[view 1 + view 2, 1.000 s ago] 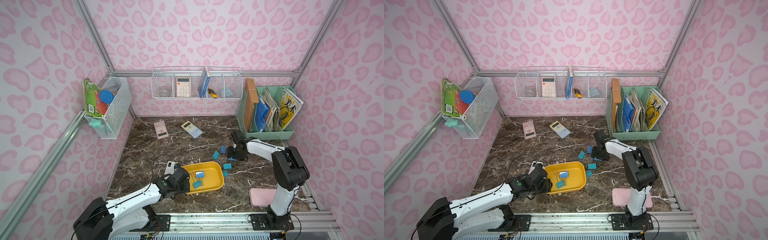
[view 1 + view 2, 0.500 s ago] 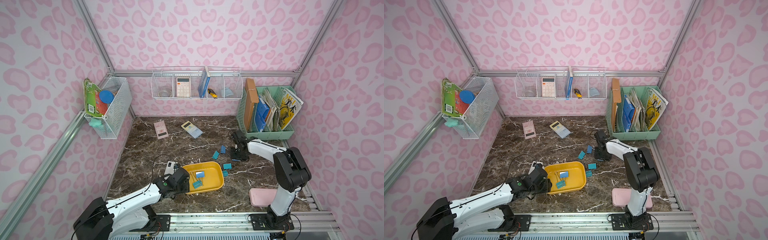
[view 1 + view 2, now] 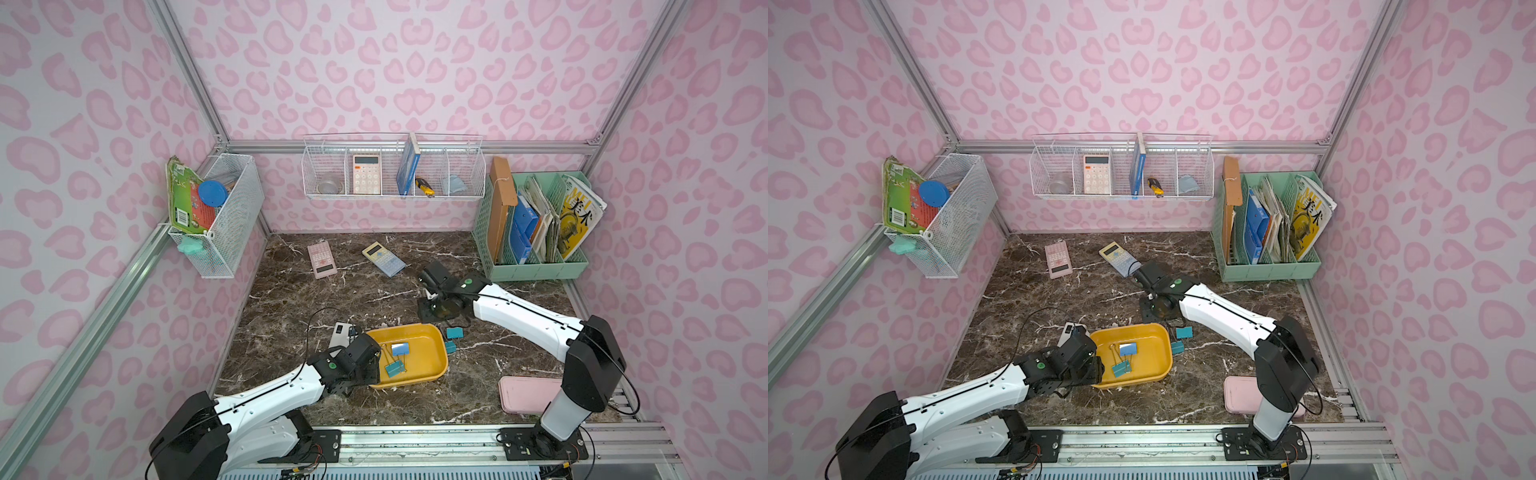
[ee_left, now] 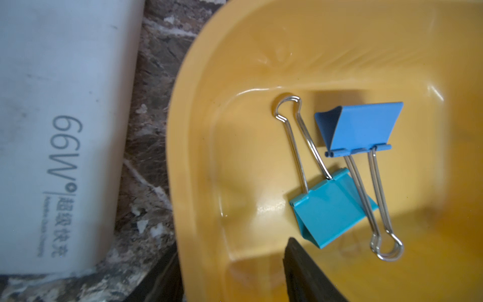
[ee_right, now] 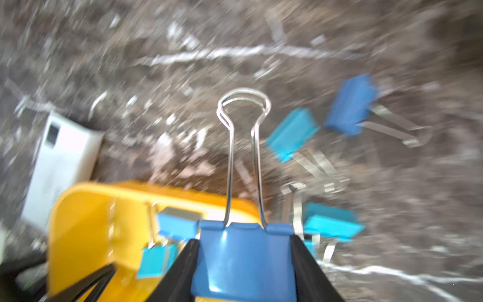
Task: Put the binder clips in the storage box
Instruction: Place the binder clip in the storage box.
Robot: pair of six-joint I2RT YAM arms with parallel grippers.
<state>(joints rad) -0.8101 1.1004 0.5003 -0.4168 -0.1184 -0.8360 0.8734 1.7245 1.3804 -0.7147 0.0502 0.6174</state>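
Now, box [image 3: 424, 361]: yellow, on the table [image 3: 291, 299] between the two arms.
Inside it: blue clip [image 4: 363, 125] and teal clip [image 4: 332, 209], touching; the blue one's handles lie across the teal body.
Right claw [image 5: 244, 240]: closed on the body of the held clip [image 5: 243, 261], a blue one with its handles pointing ahead, near the box's far right corner.
Loose clips [image 3: 454, 332]: two teal ones just beside the box's right end. The blurred right wrist view shows at least three on the table, one of them blue.
Left claw [image 4: 231, 251]: astride the box's left wall, one finger inside and one outside; I cannot tell whether it clamps.
Power bank [image 4: 52, 130]: white, just beside the box's left end, a strip of table between them.
Farther off: pink box [image 3: 528, 395] near the right arm's base; calculators [image 3: 383, 258] and organizer [image 3: 536, 266] toward the back wall.
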